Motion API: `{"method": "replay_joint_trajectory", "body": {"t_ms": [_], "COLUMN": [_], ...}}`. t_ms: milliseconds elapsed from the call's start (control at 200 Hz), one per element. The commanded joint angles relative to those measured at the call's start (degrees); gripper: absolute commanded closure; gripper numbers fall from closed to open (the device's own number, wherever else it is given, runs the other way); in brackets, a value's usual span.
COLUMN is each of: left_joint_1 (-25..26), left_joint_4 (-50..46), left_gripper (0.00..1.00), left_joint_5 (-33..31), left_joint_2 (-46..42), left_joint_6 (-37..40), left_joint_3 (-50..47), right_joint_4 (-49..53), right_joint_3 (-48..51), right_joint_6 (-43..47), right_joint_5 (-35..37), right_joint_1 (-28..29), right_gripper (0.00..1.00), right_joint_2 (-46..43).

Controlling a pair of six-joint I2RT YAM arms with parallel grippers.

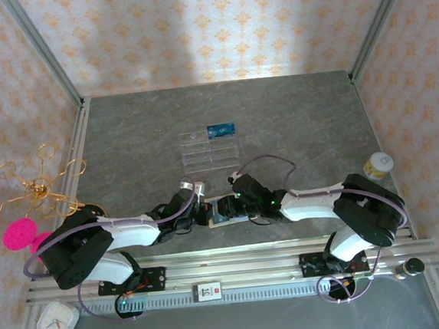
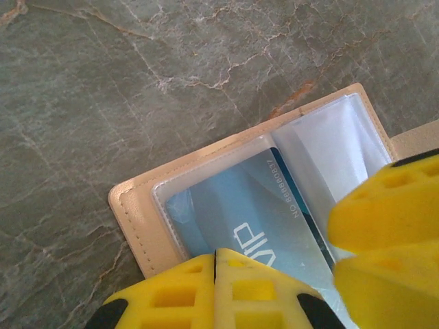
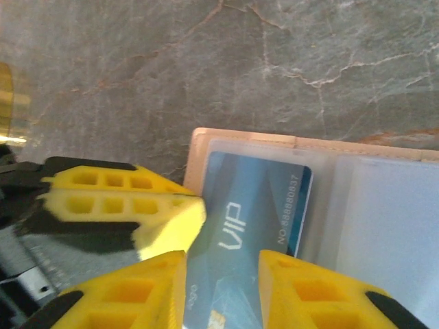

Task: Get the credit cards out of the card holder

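The beige card holder lies open on the grey table between my two grippers. A blue credit card marked VIP sits in its clear left pocket. My left gripper is shut, its tips together on the holder's left edge, over the card. My right gripper is open, and the card runs through the gap between its two yellow fingers. The holder's beige rim shows beyond the card. Another blue card lies in the far part of the clear tray.
A gold wire stand with pink discs stands at the left wall. A small white jar sits at the right. A white timer lies by the left arm's base. The right pocket of the holder looks pale.
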State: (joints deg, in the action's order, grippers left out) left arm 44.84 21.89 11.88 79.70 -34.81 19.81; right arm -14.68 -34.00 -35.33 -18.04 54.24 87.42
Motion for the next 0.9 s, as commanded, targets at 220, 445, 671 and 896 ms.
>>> {"method": "replay_joint_trajectory", "body": {"t_ms": [220, 445, 671, 896], "left_joint_1": [-0.4, -0.4, -0.6, -1.1], "left_joint_4": [-0.7, -0.1, 0.3, -0.8], "left_gripper": [1.0, 1.0, 1.0, 1.0], "left_joint_5": [-1.1, -1.1, -1.1, -1.1], "left_joint_2": [1.1, 2.6, 4.0, 4.0], "left_joint_6": [2.8, 3.4, 4.4, 6.0], "left_joint_3": [-0.7, -0.6, -0.2, 0.8], "right_joint_4": [0.2, 4.7, 7.2, 8.3], "right_joint_3": [-0.6, -0.1, 0.4, 0.1], "right_joint_6": [-1.9, -2.8, -3.1, -2.7], "right_joint_5": [2.4, 10.6, 14.9, 16.2], "right_joint_1": [-0.4, 0.5, 0.8, 1.1], "right_gripper": [0.72, 0.74, 0.73, 0.72], "right_joint_2": [4.6, 3.5, 2.0, 0.5]}}
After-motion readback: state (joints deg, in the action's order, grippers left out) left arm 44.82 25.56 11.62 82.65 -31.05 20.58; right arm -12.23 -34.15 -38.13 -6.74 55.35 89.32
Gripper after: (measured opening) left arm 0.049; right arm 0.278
